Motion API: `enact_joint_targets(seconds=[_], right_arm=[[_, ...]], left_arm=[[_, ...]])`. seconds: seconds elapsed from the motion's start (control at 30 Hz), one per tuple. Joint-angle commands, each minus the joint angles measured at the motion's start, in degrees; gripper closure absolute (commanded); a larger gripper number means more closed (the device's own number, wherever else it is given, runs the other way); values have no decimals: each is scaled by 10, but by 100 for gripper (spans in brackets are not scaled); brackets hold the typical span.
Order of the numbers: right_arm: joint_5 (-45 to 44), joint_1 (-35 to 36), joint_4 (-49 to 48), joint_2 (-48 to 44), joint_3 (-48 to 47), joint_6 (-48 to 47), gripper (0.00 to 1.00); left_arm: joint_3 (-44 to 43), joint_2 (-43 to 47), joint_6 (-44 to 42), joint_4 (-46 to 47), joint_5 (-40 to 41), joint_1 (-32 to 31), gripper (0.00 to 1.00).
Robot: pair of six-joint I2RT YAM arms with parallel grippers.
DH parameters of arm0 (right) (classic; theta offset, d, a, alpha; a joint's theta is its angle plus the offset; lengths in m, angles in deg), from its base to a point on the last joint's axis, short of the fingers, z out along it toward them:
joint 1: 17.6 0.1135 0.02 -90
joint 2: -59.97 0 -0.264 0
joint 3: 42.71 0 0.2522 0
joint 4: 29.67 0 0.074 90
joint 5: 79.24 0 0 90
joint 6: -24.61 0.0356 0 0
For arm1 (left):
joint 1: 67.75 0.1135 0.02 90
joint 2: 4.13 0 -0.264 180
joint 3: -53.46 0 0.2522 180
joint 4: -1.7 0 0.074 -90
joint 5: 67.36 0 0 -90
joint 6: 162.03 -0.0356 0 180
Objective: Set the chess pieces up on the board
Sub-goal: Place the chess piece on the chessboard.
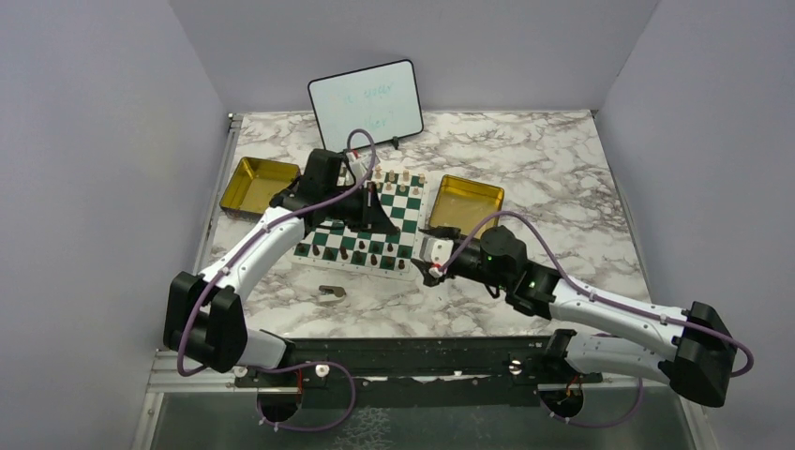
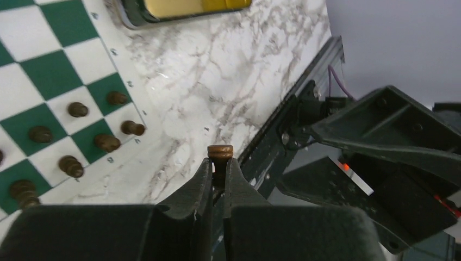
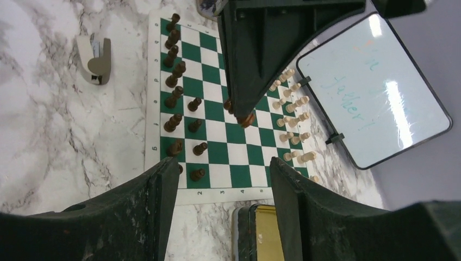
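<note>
Over the board [image 3: 217, 155], left pincer [image 2: 218, 163] gripping dark piece [image 2: 220, 151]

**Three cameras, one landmark**

The top camera looks down on the board [image 1: 401, 208] from high behind its near edge, farthest off. The left wrist camera sits close above one corner. The right wrist camera looks across most of it from just beside. All three share it.

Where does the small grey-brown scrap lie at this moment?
In the top view, the scrap lies on the marble table, just in front of the near edge of the board, toward its left end, between it and the arm bases.
</note>
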Motion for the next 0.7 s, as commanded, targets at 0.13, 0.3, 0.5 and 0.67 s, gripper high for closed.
enact_joint_targets(seconds=[0.13, 0.3, 0.5, 0.67], right_arm=[[38, 2, 30, 46, -32, -103, 36], [53, 2, 25, 56, -34, -117, 41], [63, 2, 13, 61, -31, -136, 44], [62, 3, 13, 65, -37, -142, 44]], left_arm=[[20, 46, -4, 0, -70, -54, 94], [33, 60, -4, 0, -73, -60, 94], [35, 56, -4, 0, -76, -67, 94], [36, 52, -3, 0, -73, -76, 94]])
